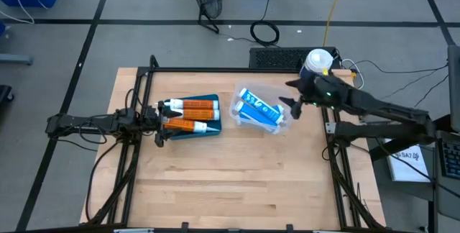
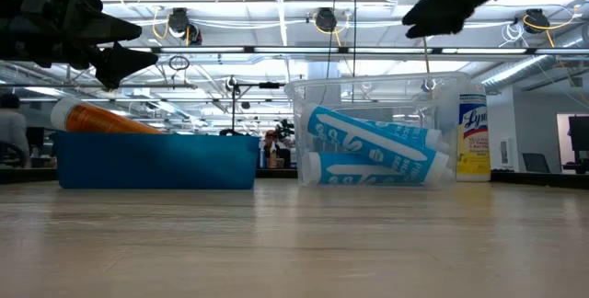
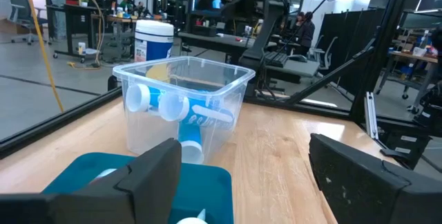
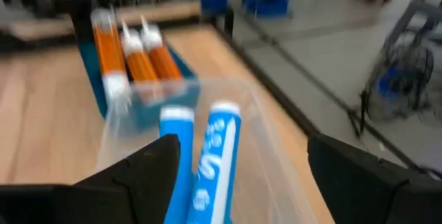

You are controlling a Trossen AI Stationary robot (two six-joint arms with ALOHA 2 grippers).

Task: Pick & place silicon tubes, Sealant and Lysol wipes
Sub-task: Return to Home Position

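Fingers (image 3: 148, 175) of the left gripper (image 1: 161, 122) are standing wide apart, holding nothing, at the nine o'clock end of the blue tray (image 1: 207, 134), where orange tubes (image 1: 192, 108) are lying. Blue sealant tubes (image 1: 257, 109) are resting inside the transparent bin (image 1: 267, 90). The right gripper (image 1: 291, 96) is hanging above the bin's three o'clock edge, spread and empty. The Lysol wipes (image 1: 317, 62) are standing upright at the bin's two o'clock.

The tray (image 2: 156, 162) sits left of centre on the worktop (image 1: 237, 183), with the nozzle tubes (image 1: 192, 108) lying side by side in it. Just to its right stands the bin (image 2: 377, 96), holding the sealant tubes (image 1: 257, 109). The Lysol wipes (image 1: 317, 62) stand behind the bin, near the far right corner.
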